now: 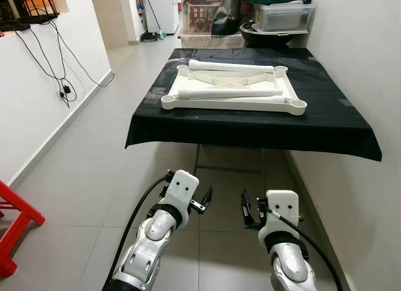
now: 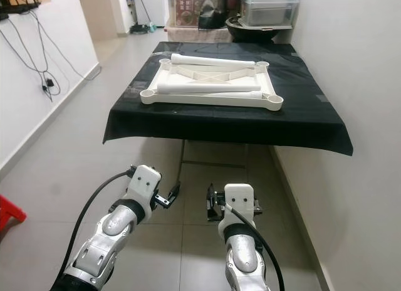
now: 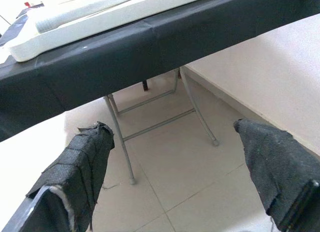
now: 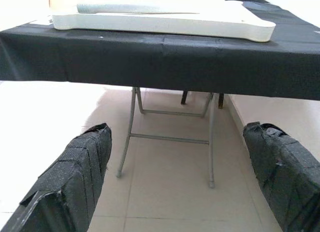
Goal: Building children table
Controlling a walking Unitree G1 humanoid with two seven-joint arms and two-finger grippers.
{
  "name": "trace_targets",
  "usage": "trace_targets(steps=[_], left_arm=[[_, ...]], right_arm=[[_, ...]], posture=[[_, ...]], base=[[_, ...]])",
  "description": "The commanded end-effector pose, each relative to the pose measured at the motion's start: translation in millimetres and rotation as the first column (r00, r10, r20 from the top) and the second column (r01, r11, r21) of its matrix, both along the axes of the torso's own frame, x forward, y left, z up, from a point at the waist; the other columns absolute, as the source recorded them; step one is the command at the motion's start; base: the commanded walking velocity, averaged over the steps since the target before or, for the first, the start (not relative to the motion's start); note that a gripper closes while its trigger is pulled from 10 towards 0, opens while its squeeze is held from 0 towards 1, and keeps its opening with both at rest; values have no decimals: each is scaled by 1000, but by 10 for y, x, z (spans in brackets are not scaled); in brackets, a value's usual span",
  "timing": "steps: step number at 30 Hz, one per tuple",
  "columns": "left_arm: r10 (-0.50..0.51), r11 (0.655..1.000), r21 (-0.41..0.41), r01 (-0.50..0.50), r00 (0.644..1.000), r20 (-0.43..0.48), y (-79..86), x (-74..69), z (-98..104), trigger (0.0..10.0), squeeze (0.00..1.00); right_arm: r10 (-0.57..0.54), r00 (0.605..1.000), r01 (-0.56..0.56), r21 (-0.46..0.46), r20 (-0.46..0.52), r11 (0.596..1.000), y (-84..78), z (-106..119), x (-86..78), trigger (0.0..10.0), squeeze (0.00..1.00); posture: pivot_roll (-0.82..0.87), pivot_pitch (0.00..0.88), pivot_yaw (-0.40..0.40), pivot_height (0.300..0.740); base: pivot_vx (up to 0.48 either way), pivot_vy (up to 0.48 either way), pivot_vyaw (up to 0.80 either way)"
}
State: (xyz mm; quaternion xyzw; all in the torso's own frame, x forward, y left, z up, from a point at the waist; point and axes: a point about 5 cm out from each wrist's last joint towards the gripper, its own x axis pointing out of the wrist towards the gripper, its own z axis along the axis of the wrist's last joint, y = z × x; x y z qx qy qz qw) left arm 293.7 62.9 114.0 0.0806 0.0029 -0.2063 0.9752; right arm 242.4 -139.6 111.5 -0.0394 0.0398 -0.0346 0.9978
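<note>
White tabletop (image 1: 233, 90) on black-clothed table (image 1: 326, 125); left claw (image 1: 205, 200), right claw (image 1: 245, 211) spread, at table height; no legible writing.

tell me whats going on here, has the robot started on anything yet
Not yet. The robot stands in front of a folding table draped in black cloth, with the left gripper and right gripper held at about table-top height, both open and empty. On the cloth lies an upside-down white children's tabletop with loose white legs resting across it, untouched.
</note>
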Motion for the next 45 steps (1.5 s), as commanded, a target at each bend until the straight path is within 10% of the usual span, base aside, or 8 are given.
trace_targets(steps=[1, 45], left_arm=[[10, 1000, 11, -10, 1000, 11, 35, 4, 6, 10000, 0], [-16, 1000, 23, 15, 999, 39, -12, 15, 30, 10000, 0]], right_arm=[[15, 1000, -15, 11, -9, 1000, 46, -30, 11, 10000, 0], [73, 996, -73, -2, 41, 997, 103, 11, 42, 10000, 0]], posture=[[43, 0, 17, 740], [50, 0, 16, 740]], base=[[0, 0, 0], [82, 0, 68]])
